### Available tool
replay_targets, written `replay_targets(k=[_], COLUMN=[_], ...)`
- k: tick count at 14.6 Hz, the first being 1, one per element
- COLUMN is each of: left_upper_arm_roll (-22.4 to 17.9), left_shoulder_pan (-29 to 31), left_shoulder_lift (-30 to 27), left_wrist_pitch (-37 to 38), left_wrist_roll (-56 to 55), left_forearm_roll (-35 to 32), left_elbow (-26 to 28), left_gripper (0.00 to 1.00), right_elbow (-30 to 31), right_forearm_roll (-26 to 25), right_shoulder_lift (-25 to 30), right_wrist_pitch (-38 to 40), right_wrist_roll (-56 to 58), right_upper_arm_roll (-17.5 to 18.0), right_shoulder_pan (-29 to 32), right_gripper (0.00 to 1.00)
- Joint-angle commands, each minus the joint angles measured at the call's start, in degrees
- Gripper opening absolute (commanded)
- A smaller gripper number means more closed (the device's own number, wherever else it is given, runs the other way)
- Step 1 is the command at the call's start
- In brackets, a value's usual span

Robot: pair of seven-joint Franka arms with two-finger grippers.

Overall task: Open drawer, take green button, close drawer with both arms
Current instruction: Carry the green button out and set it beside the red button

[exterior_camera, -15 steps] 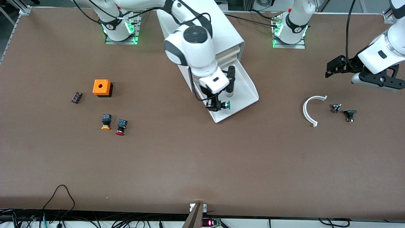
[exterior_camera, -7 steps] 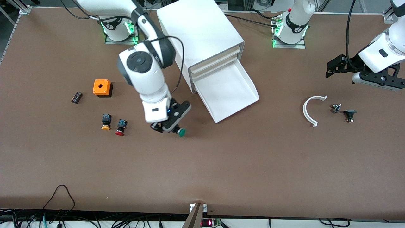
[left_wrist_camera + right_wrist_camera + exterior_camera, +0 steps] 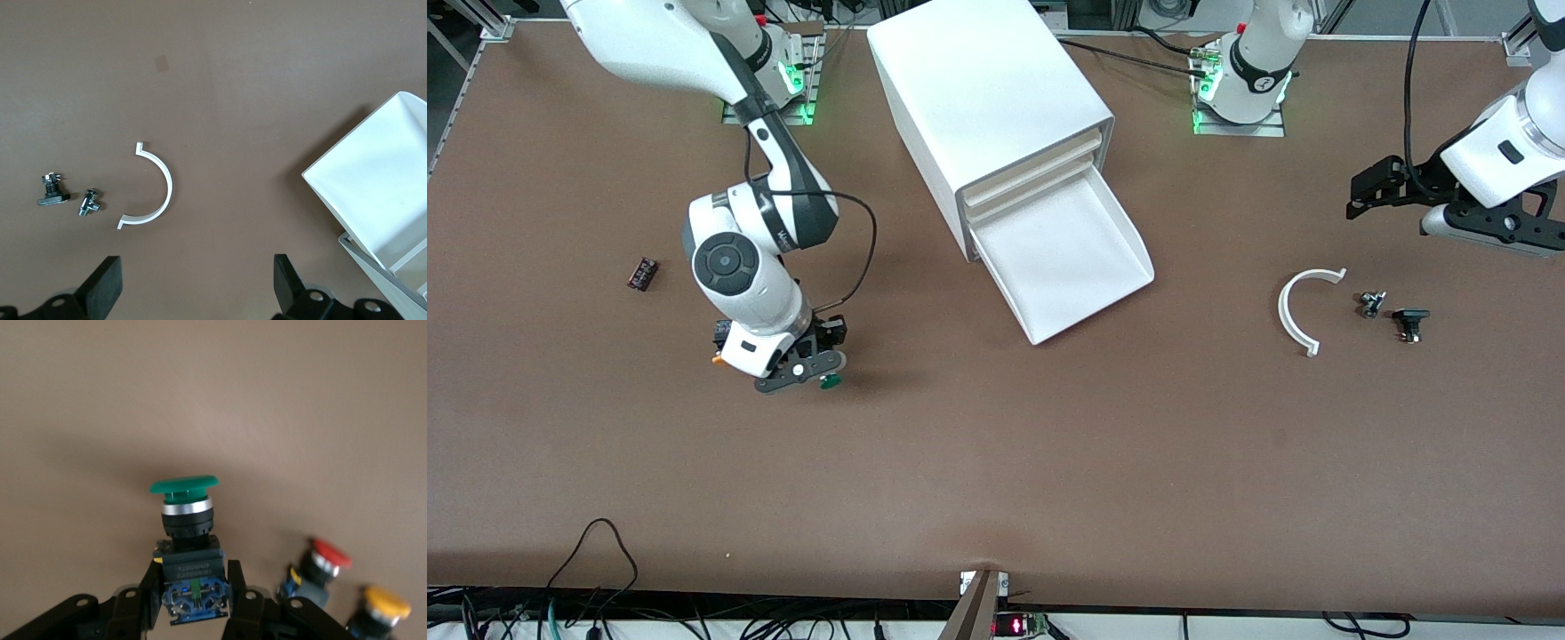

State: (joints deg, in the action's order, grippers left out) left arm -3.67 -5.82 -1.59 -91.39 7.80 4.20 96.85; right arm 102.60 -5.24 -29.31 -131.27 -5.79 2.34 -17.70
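The green button (image 3: 190, 540) is pinched by its black-and-blue body between the fingers (image 3: 148, 590) of the right gripper (image 3: 805, 366), with the green cap pointing away from the wrist. The gripper is held over bare table toward the right arm's end. Just beside the gripper, partly hidden under the wrist in the front view, the red-capped button (image 3: 319, 572) and the yellow-capped button (image 3: 380, 608) are seen lying on the table, close to each other. A small dark part (image 3: 642, 273) lies on the table farther toward the right arm's end than the gripper.

The lowest drawer (image 3: 1103, 267) of the white cabinet (image 3: 987, 80) is pulled out, and nothing is seen inside it; the drawers above it are pushed in. It is well apart from the right gripper, toward the middle of the table.

The left gripper (image 3: 1374, 187) is held in the air at the left arm's end of the table, with its fingers (image 3: 103, 287) spread and nothing between them. Below it on the table, a white curved strip (image 3: 155, 190) and two small metal parts (image 3: 70, 199) are seen, with the drawer's corner off to one side.
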Motion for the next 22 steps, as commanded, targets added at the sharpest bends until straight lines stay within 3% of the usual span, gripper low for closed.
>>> replay_targets(k=[1,3,4,5,6,9,12,14,19,22], left_upper_arm_roll=[0.15,0.32,0.59,0.68,0.68,0.77,2.78,2.96,3.23,3.31], left_shoulder_pan=[0.28,0.19,-0.07,-0.33,-0.51,-0.69,-1.30,-4.98,-13.16,-16.33], left_shoulder_lift=[1.32,1.85,2.55,3.08,4.04,8.34,12.21,16.69,29.25,33.93], left_wrist_pitch=[1.30,1.30,1.30,1.30,1.21,-0.45,-8.16,-16.06,-35.05,-39.57], left_wrist_roll=[-0.15,-0.15,-0.06,0.03,0.11,0.03,-0.67,-2.94,-19.98,-30.42], left_forearm_roll=[-0.42,0.19,1.32,3.08,5.53,11.95,12.50,11.89,12.76,12.85], left_elbow=[-1.84,-2.89,-3.15,-3.33,-3.42,-3.86,-0.97,0.61,0.62,0.97], left_gripper=[1.00,1.00,1.00,1.00,1.00,1.00,1.00,1.00,1.00,1.00], right_elbow=[7.86,11.99,12.54,12.19,11.84,8.51,2.28,-4.73,-19.60,-21.30], right_forearm_roll=[1.37,1.37,1.46,1.46,1.46,1.72,1.81,3.82,4.37,4.36], right_shoulder_lift=[2.42,2.15,2.15,2.41,3.02,5.22,8.20,8.66,9.18,12.33], right_wrist_pitch=[-5.12,-10.39,-10.85,-10.77,-10.68,-5.34,4.05,14.40,35.25,37.58], right_wrist_roll=[-4.04,-4.58,-4.93,-6.76,-9.47,-13.62,-14.33,-16.43,-17.23,-16.45], right_upper_arm_roll=[0.82,0.82,0.82,0.82,0.91,1.53,1.53,1.53,1.44,2.57], right_shoulder_pan=[0.74,1.00,1.00,1.00,1.00,1.00,1.00,1.09,1.61,6.17], right_gripper=[0.25,0.25,0.39,0.79,1.00,1.00,1.00,1.00,1.00,1.00])
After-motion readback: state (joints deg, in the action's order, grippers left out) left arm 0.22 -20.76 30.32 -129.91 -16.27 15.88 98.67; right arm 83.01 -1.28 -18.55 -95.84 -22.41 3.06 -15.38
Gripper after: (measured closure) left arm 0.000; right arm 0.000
